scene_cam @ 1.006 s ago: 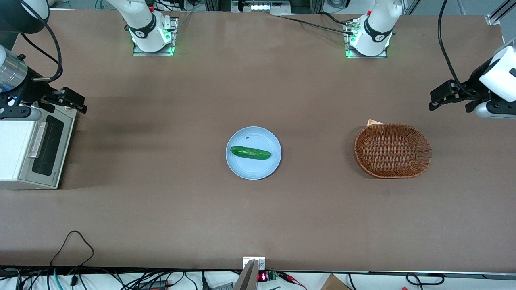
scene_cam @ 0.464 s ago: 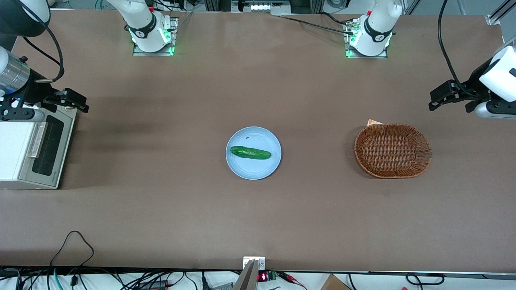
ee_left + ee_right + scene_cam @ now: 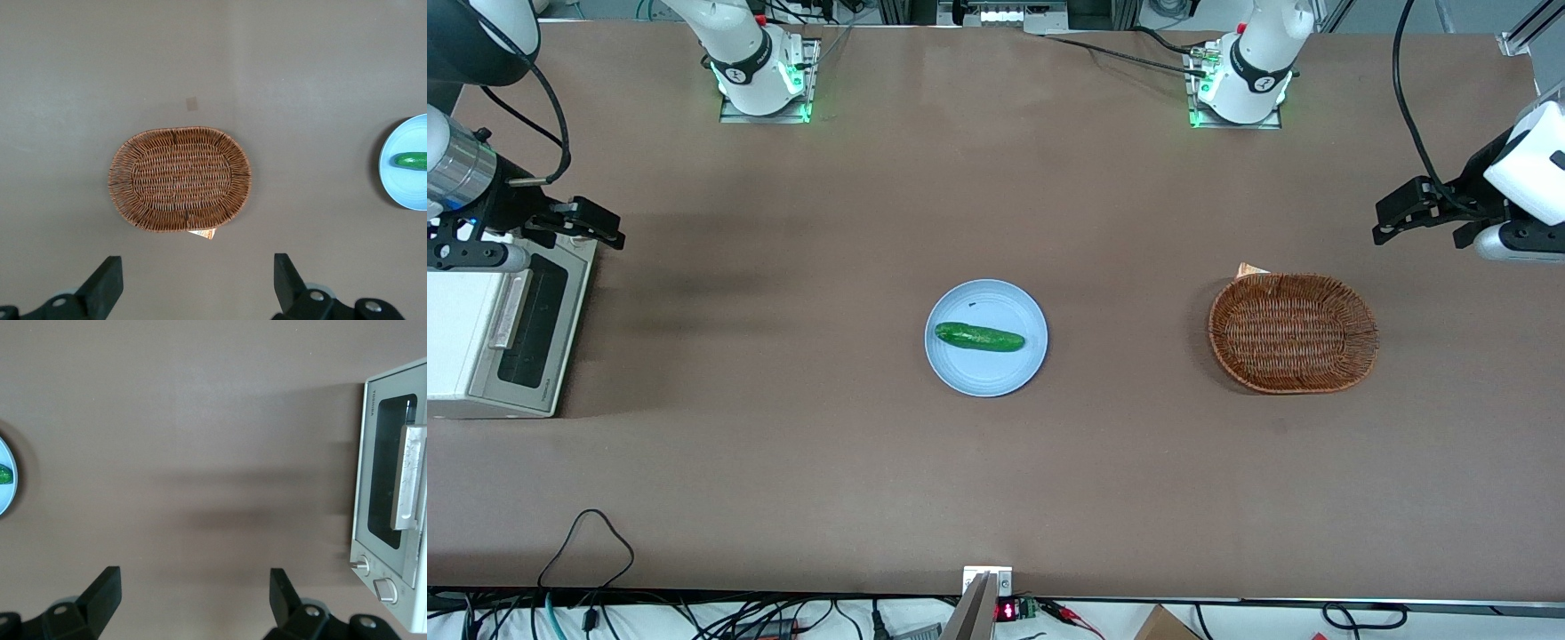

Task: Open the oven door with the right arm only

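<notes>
Oven door (image 3: 532,331) shut, at the table's (image 3: 996,480) working-arm edge. Right arm's gripper (image 3: 591,227) hovers above its upper corner, fingers (image 3: 101,595) spread wide, holding nothing. Risk: descending from here misses the silver handle (image 3: 410,477), clipping the frame instead.

The counter (image 3: 996,462) is plain matte brown. The oven (image 3: 454,342) is white; its door (image 3: 532,333) has a beige-grey frame, a dark glass window and a silver handle (image 3: 509,307). The right arm (image 3: 458,169) is white with a silver wrist ring, and its hand (image 3: 596,227), above the counter just beside the door's upper corner, is black. The plate (image 3: 996,378) is pale blue, the cucumber (image 3: 979,337) dark speckled green. The basket (image 3: 1293,332) is reddish-brown woven wicker.
</notes>
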Motion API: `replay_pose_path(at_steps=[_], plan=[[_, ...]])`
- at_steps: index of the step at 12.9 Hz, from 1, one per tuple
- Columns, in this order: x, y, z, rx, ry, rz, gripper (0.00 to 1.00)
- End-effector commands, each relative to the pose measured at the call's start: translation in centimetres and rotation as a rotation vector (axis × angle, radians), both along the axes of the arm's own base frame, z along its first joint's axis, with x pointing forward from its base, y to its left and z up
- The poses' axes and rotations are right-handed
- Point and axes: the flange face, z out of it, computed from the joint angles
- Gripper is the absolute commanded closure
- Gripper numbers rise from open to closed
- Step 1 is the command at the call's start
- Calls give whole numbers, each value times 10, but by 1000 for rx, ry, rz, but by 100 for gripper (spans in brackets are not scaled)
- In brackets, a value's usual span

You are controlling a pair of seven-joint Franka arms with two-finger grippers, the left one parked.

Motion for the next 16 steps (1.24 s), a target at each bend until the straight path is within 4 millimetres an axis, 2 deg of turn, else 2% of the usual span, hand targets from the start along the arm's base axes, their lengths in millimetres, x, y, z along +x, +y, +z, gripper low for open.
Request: replay_pose_path(at_steps=[1, 2, 3, 4, 12, 14, 16], plan=[[3, 0, 5, -5, 8, -7, 53], [3, 0, 5, 3, 8, -13, 74], [3, -1, 5, 3, 8, -16, 88], [3, -3, 6, 3, 7, -7, 94], [2, -6, 7, -12, 28, 5, 98], [-5, -7, 7, -102, 87, 24, 99], [-7, 0, -7, -220, 155, 8, 99]])
